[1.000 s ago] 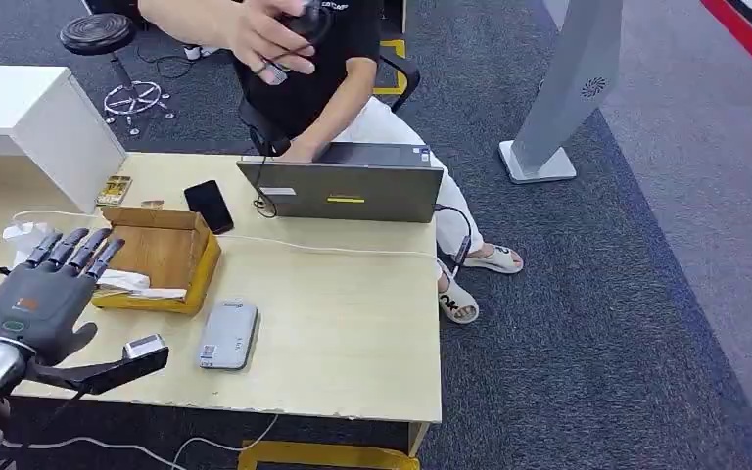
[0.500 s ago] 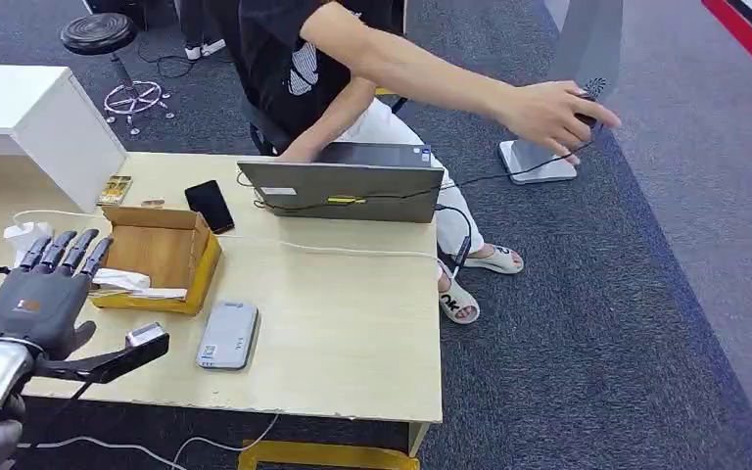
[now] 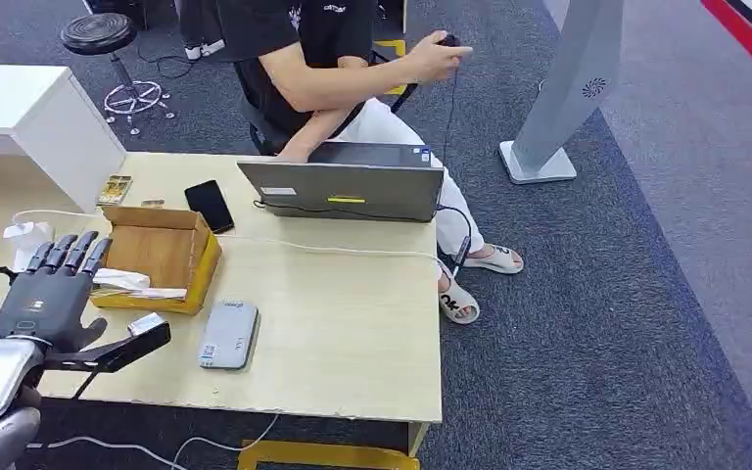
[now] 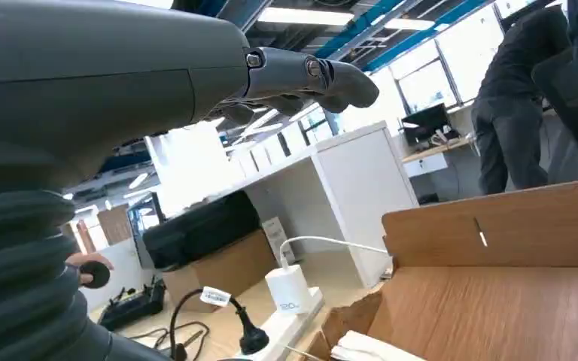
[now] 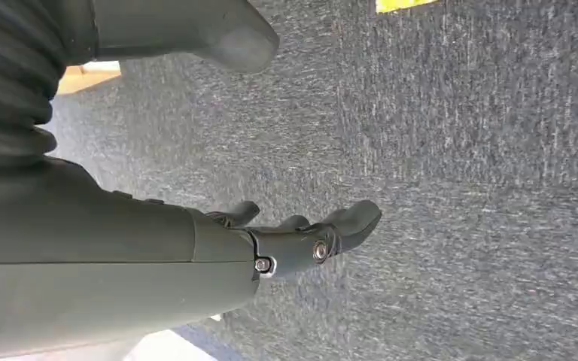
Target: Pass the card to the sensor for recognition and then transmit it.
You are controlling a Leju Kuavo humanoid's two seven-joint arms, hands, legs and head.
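Pale wood desk point(image 3: 352, 323) carrying the working items, seen from the head view. Left hand point(image 3: 44, 294) raised above the desk's near left corner, palm down, its fingers point(image 3: 69, 250) extended and spread, grasping nothing; they are at the left side of an open cardboard box point(image 3: 162, 253). White folded paper or cards point(image 3: 132, 284) lie in the box at its near side; whether one of these is the task's card cannot be told. A black bracket with a small camera point(image 3: 145, 328) projects from the left wrist toward a grey flat sensor unit point(image 3: 228, 335), which lies flat on the desk just beside the box's near right corner. Farther back: a black phone point(image 3: 209, 206) beside the box, and an open grey laptop point(image 3: 343, 188) with a white cable point(image 3: 333, 250) running across the desk in front of it. A seated person point(image 3: 313, 69) in a dark shirt behind the laptop holds a small dark object with a trailing cord in a raised hand. A grey pedestal point(image 3: 568, 88) stands on the carpet well apart from the desk.

Right hand point(image 5: 271, 248), in the right wrist view, hangs over grey carpet point(image 5: 459, 150), its fingers loosely curved and apart, holding nothing.
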